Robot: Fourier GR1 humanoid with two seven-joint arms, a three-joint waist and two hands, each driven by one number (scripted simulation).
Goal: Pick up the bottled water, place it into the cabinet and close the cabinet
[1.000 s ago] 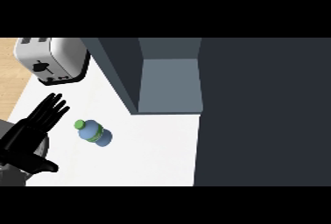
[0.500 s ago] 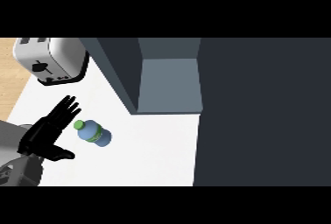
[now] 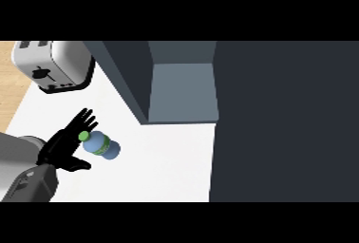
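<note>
The bottled water (image 3: 101, 146), pale blue with a green cap and a green label band, stands on the white counter (image 3: 161, 171) at the lower left of the head view. My left hand (image 3: 65, 141) is open just left of it, fingers straight and spread; the fingers reach past the cap, not yet touching the bottle, and the thumb points right below it. The cabinet (image 3: 182, 92) stands open right of and above the bottle, its grey inside showing. My right hand shows nowhere.
A silver toaster (image 3: 52, 64) stands at the upper left of the counter. The cabinet's dark open door (image 3: 284, 121) fills the right half of the view. Wooden floor (image 3: 10, 85) shows past the counter's left edge.
My left hand has slid right across the counter toward the bottle and now is just short of its left side. The bottle has stayed where it was.
</note>
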